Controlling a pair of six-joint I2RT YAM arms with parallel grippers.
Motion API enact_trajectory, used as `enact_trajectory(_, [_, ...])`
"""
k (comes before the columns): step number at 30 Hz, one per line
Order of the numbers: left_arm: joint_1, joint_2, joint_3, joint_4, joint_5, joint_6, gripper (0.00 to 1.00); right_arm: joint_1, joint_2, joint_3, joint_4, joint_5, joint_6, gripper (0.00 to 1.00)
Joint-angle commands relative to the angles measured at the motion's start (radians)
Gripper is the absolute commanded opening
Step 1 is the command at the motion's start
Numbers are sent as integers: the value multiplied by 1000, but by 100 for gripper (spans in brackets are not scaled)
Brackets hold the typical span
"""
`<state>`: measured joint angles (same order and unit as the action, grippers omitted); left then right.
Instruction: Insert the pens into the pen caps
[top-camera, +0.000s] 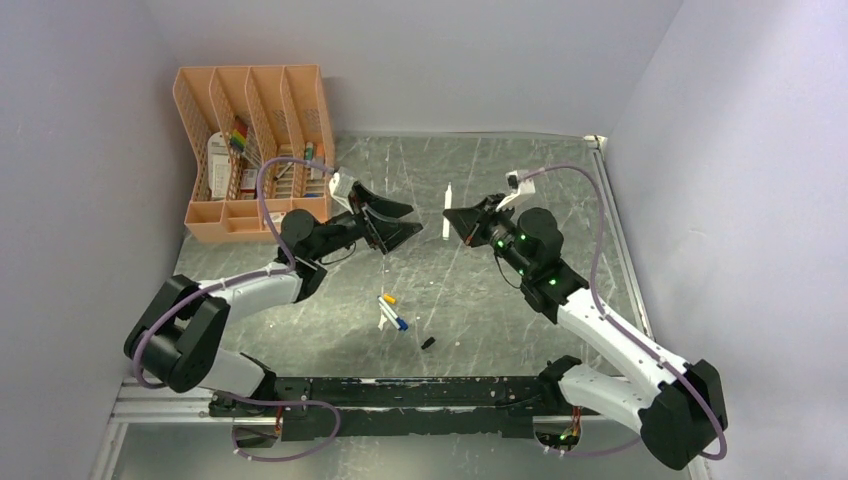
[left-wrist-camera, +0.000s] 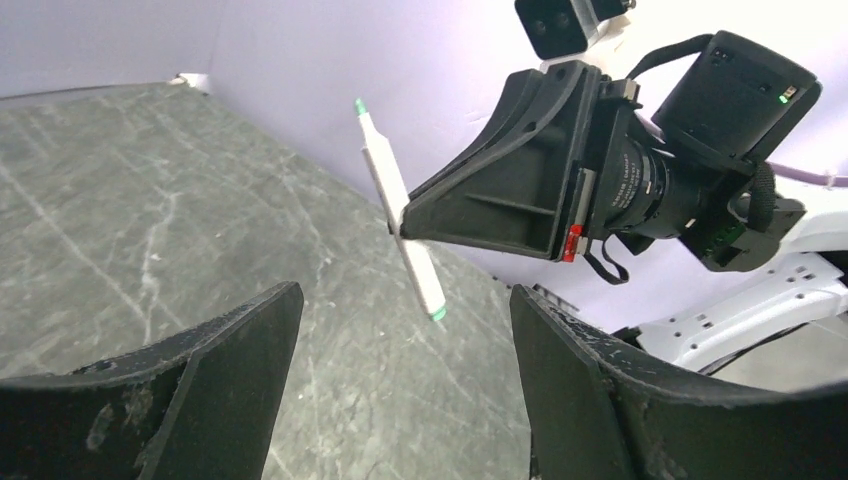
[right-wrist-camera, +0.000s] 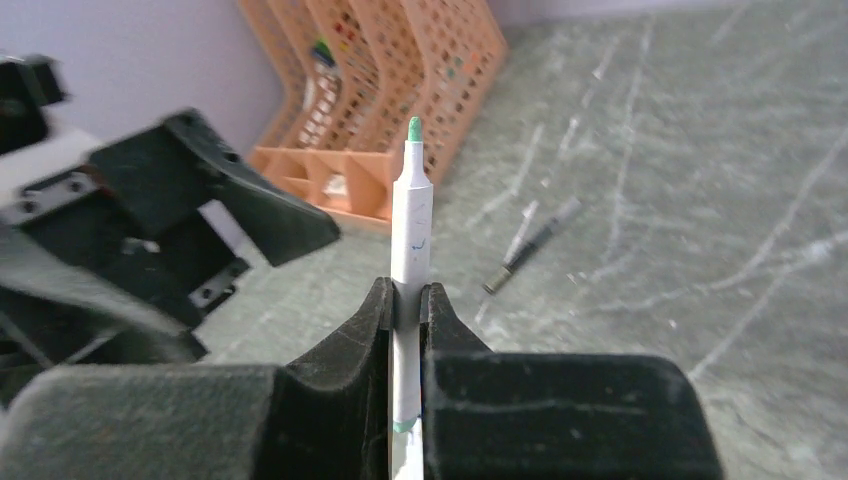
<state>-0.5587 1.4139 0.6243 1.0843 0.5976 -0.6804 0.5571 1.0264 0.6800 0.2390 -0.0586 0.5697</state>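
Note:
My right gripper (right-wrist-camera: 408, 300) is shut on a white pen (right-wrist-camera: 411, 230) with a green tip and holds it above the table; both show in the top view, the gripper (top-camera: 452, 216) and the pen (top-camera: 449, 195). My left gripper (top-camera: 415, 220) is open and empty, facing the right gripper a short way to its left. In the left wrist view the held pen (left-wrist-camera: 400, 215) hangs between and beyond my open fingers (left-wrist-camera: 250, 340). A dark pen (right-wrist-camera: 530, 245) lies on the table. A yellow-orange cap (top-camera: 389, 298), a blue cap (top-camera: 400, 323) beside a white pen (top-camera: 383, 319), and a black cap (top-camera: 428, 343) lie nearer the bases.
An orange mesh desk organizer (top-camera: 255, 150) stands at the back left and also shows in the right wrist view (right-wrist-camera: 400, 100). Purple cables (top-camera: 270, 175) loop over both arms. Grey walls close in the table on the left, back and right.

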Motion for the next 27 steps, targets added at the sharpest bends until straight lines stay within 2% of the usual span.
enact_trajectory(1, [-13, 35, 2, 221, 65, -87, 87, -5, -61, -23, 131, -82, 21, 0])
enact_trajectory(8, [-83, 78, 44, 199, 48, -55, 87, -5, -71, -4, 139, -129, 13, 0])
enact_trajectory(16, [-102, 113, 76, 213, 51, -71, 83, -5, -71, -12, 170, -176, 36, 0])
enact_trajectory(19, [-105, 123, 90, 210, 56, -76, 75, -4, -68, -19, 186, -184, 47, 0])
enact_trajectory(21, [-107, 129, 98, 204, 56, -81, 58, -5, -66, -21, 190, -189, 51, 0])
enact_trajectory(22, [-107, 132, 103, 201, 55, -84, 54, -4, -66, -22, 190, -190, 50, 0])
enact_trajectory(27, [-113, 160, 120, 213, 77, -108, 54, -5, -68, -27, 190, -190, 44, 0])
